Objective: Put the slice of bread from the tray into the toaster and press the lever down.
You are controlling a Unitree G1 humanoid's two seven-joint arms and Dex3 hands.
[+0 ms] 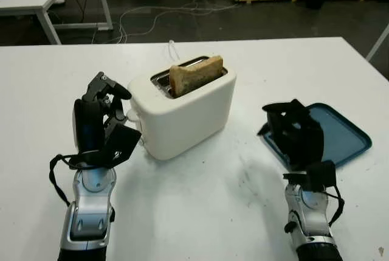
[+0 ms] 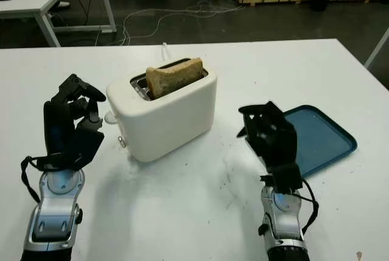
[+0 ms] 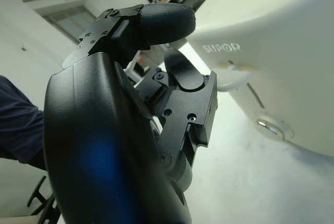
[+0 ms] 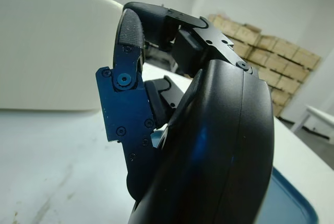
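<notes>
Black three-finger hands (image 1: 100,121) with visible screws, silver forearms, looping black wrist cables

Cream-white toaster (image 1: 188,112), golden-brown bread slice (image 1: 194,74), teal-blue tray (image 1: 340,132), white table (image 1: 200,212), black fingers (image 1: 106,87).

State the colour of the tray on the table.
The tray is dark blue, seen best in the left eye view.

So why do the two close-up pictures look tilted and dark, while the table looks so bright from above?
In the eye views, even overhead light washes the white table, leaving soft shadows beside the toaster and both hands. In the left wrist view the left hand looms as a dark shell with a blue sheen, and the toaster leans. In the right wrist view the right hand looks the same.
</notes>
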